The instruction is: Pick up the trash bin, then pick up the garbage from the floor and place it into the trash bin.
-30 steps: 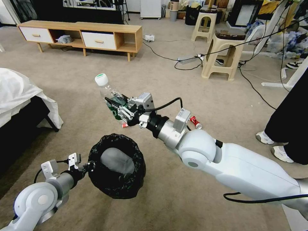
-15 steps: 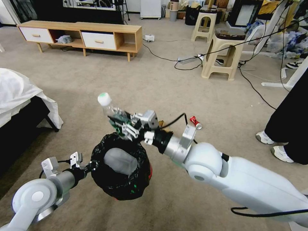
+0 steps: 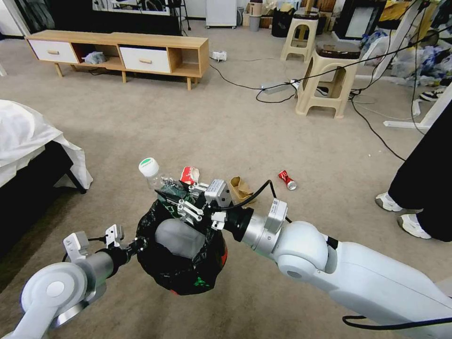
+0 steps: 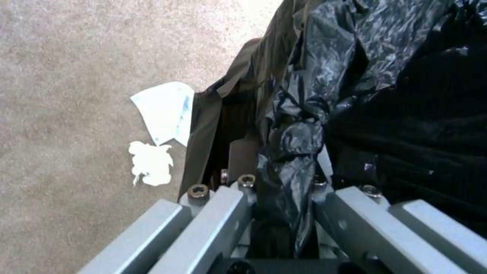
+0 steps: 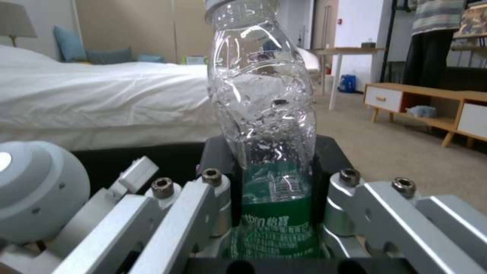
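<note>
The right gripper (image 3: 181,203), clamped on a green-labelled bottle (image 3: 157,181), has dropped to the trash bin (image 3: 181,254) rim; the left gripper (image 3: 134,245) pinches its liner. Release looks imminent.

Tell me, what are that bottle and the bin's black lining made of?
The bottle, gripped by the right gripper, looks like thin clear plastic: see-through, dented, with a glossy green label. The trash bin's lining seems to be thin plastic film, black, shiny and crinkled; the left gripper pinches it.

White rounded arm shells, silver wrist joints, black cables, hex screws
</note>
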Controlling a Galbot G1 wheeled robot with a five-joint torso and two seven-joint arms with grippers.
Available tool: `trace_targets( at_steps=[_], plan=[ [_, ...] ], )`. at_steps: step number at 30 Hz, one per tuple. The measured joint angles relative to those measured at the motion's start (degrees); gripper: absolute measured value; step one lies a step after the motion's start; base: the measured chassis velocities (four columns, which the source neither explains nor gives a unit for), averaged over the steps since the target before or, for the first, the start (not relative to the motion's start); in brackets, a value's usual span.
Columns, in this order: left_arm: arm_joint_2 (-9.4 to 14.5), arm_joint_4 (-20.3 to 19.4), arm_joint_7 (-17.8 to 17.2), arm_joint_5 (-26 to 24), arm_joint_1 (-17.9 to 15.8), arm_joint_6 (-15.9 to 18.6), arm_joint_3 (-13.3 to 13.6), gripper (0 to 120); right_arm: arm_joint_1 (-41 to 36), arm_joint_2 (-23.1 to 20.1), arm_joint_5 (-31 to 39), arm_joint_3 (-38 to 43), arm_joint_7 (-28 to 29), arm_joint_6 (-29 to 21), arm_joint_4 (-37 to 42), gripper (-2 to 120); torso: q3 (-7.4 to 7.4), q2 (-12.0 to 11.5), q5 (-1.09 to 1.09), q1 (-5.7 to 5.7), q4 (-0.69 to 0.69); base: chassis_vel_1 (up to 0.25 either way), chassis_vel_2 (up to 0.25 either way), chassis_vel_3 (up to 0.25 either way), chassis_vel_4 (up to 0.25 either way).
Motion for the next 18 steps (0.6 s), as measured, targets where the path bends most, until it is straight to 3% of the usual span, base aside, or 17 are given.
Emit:
trace_targets(
  at_steps=[18],
  plan=[
    [-0.17,-1.04,-1.53,-1.33,0.27,-0.39,-0.47,1,-3.44,-1.74,-2.5,1.45,-1.75,0.0,-0.14,22,0.0,0.0,0.0,0.0,-0.01,0.0,0.0,0.0,0.0]
  ],
)
